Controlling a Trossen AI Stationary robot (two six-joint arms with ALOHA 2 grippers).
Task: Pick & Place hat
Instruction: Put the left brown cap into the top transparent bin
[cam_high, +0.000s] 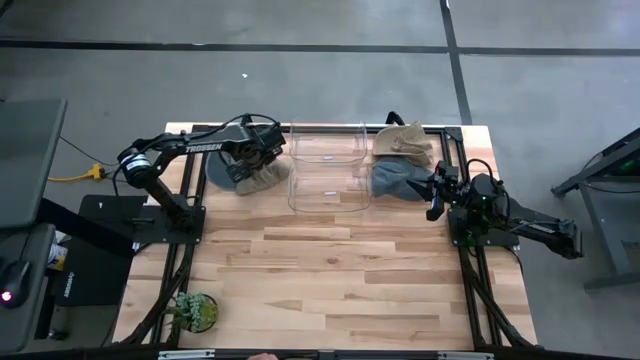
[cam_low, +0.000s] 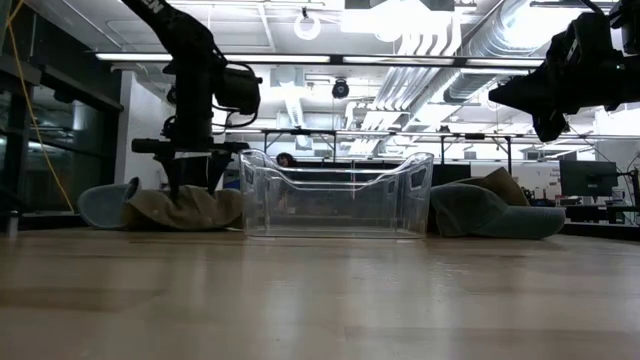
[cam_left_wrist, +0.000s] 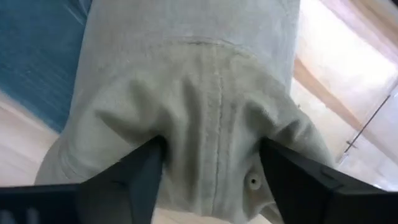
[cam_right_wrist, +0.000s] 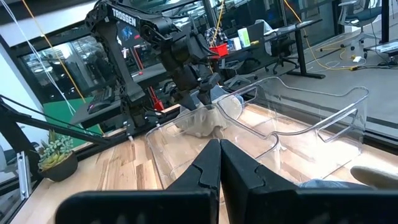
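A beige cap (cam_high: 265, 180) (cam_low: 190, 208) lies at the table's far left, just left of a clear plastic bin (cam_high: 325, 160) (cam_low: 335, 190), partly over a blue-grey cap (cam_high: 218, 172) (cam_low: 105, 205). My left gripper (cam_high: 250, 170) (cam_low: 190, 180) (cam_left_wrist: 211, 168) has come down onto the beige cap and is closing on its crown. Right of the bin lie a tan hat (cam_high: 403, 140) (cam_low: 500, 185) and another blue-grey cap (cam_high: 398, 180) (cam_low: 490, 215). My right gripper (cam_high: 436, 198) (cam_right_wrist: 219, 155) hovers shut above that cap, touching nothing. My left gripper has a raised fold of the beige cap's crown (cam_left_wrist: 214, 143) between its two fingers (cam_left_wrist: 146, 168), along a seam beside an eyelet. It comes from above, pointing down. The cloth puckers at the fingertips. The cap still lies on the table and on the blue-grey cap.
The clear bin (cam_right_wrist: 280, 137) stands between the two groups of hats near the table's far edge. A small potted plant (cam_high: 192, 312) sits at the near left corner. Bare wood fills the table's near half (cam_high: 340, 280). A monitor and stand are left of the table.
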